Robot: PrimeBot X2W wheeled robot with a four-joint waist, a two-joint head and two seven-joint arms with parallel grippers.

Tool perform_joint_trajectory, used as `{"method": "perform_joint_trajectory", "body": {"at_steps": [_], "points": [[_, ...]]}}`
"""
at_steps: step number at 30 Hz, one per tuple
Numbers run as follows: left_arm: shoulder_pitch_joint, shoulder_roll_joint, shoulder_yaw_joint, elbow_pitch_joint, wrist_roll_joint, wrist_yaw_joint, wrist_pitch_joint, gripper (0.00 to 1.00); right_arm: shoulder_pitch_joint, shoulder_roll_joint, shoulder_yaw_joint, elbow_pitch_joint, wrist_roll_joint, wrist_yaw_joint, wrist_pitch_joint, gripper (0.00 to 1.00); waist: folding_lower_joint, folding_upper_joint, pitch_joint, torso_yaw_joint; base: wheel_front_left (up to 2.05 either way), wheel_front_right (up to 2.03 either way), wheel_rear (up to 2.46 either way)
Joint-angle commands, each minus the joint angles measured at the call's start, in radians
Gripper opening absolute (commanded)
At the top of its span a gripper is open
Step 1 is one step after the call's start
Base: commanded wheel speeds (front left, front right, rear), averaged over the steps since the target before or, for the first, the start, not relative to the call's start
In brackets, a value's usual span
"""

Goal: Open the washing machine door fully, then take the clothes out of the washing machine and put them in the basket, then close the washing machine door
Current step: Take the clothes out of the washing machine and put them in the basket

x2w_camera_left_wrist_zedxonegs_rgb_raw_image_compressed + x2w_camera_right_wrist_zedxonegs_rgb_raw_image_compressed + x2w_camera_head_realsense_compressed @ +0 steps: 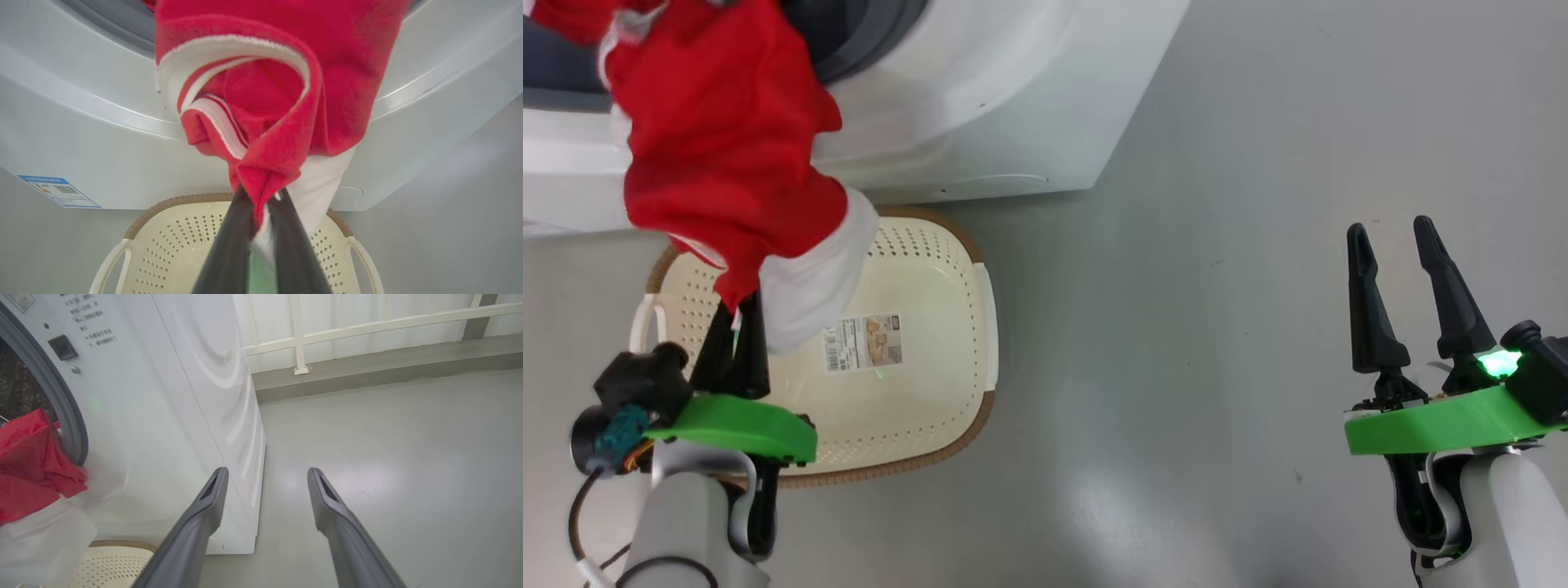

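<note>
Unloading step under way: clamped tight in the left gripper (739,310), a fold of the clothes (719,155), draped from the washing machine (1013,98) at twelve o'clock over the basket (947,359). Next, likely: pull clear of the drum, lower, release into basket. At three o'clock, right gripper (1392,233) spread wide, empty.

Paper label (864,343) on the basket (931,253) bottom: barcode plus a small product photo, print too small to read. Blue label (59,191) at the lower corner of the washing machine (81,143) front: QR code and a small coloured graphic, text illegible. Dark printed lines (90,323) on the machine's front panel look like Chinese characters, too blurred to read.
</note>
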Motion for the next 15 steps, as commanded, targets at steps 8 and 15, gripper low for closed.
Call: {"method": "perform_joint_trajectory", "body": {"at_steps": [8, 15], "points": [[-0.072, 0.026, 0.027, 0.113, 0.04, 0.007, -0.005, 0.0, -0.027, -0.001, 0.026, -0.032, 0.015, 0.007, -0.006, 1.0, 0.0, 0.0, 0.073, -0.024, 0.0, 0.0, 0.0], [-0.134, 0.033, 0.05, 0.255, 0.069, 0.005, -0.005, 0.0, -0.047, -0.001, 0.024, -0.043, 0.023, 0.007, -0.006, 1.0, 0.0, 0.0, 0.146, -0.046, 0.0, 0.0, 0.0]]}}
